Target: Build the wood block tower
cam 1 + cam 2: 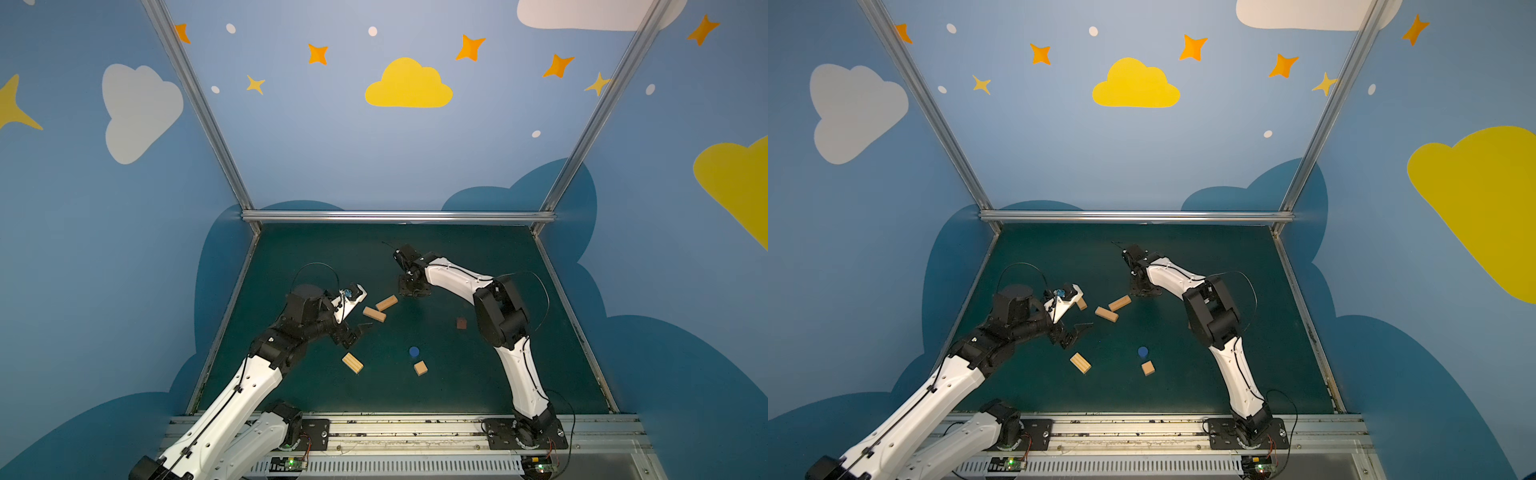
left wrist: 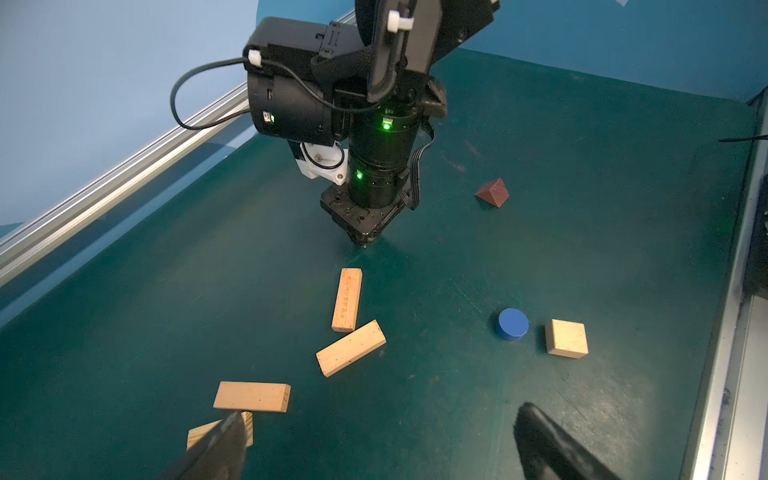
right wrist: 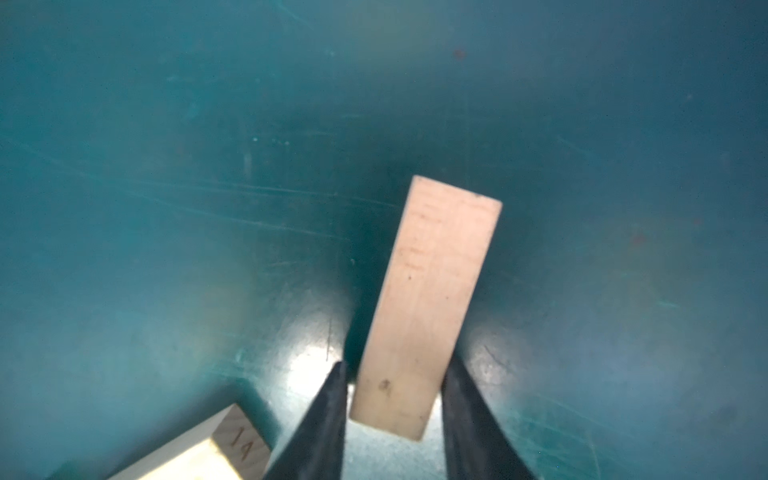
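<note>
Loose bars (image 1: 374,314), a tan cube (image 1: 420,368), a blue disc (image 1: 414,351) and a red-brown block (image 1: 461,323) lie unstacked on the mat (image 1: 498,374). The left gripper (image 1: 358,333) hangs wide open among them. The right gripper (image 3: 397,363) points down at the far middle, fingers (image 3: 328,415) flanking a bar (image 3: 428,307); blur hides whether they clamp it.
</note>
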Tool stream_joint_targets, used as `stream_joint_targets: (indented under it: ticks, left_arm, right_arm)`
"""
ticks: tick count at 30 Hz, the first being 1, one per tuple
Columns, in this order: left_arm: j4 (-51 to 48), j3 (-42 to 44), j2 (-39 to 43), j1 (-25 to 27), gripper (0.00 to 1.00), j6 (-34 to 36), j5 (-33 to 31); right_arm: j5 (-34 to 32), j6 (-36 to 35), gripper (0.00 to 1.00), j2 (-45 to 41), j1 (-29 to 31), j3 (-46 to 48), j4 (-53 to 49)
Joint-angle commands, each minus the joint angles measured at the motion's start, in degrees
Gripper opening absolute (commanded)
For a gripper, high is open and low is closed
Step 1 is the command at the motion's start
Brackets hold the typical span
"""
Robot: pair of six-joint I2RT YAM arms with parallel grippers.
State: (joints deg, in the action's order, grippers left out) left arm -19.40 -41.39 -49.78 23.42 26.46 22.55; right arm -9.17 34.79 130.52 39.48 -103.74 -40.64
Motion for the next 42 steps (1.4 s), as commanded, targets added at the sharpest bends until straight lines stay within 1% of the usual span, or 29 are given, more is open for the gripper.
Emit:
stream_joint_targets:
  ticks: [1,7,12,19,27,34,42]
  left_arm:
    - [1.0,0.1,0.8,0.2,1.00,-0.5,0.0]
    - [1.1,0.3,1.3,0.2,1.00,-0.6,0.0]
    - [1.0,0.2,1.4,0.3,1.00,-0.7,0.3]
    - [1.0,0.1,1.3,0.5,1.00,-0.9,0.6]
    - [1.1,0.1,1.2,0.7,1.00,-1.0,0.7]
    - [1.0,0.2,1.6,0.8,1.00,-0.8,0.5]
    - [0.8,0.2,1.8,1.0,1.00,-0.6,0.4]
  right_arm:
    - [-0.2,0.8,0.29,-2.2,0.3,0.9,-1.5]
    - [-0.5,0.6,0.25,-2.5,0.4,1.0,-2.4]
    - [-1.1,-0.1,0.21,-4.4,0.7,2.9,-2.9]
    - [-1.1,0.3,0.21,-8.4,1.1,7.4,-2.4]
    - [-0.6,1.1,0.22,-10.2,1.5,11.4,-0.8]
    - [0.3,1.2,0.24,-9.5,1.3,12.0,0.0]
    - [1.0,0.8,0.32,-9.6,0.9,12.6,0.1]
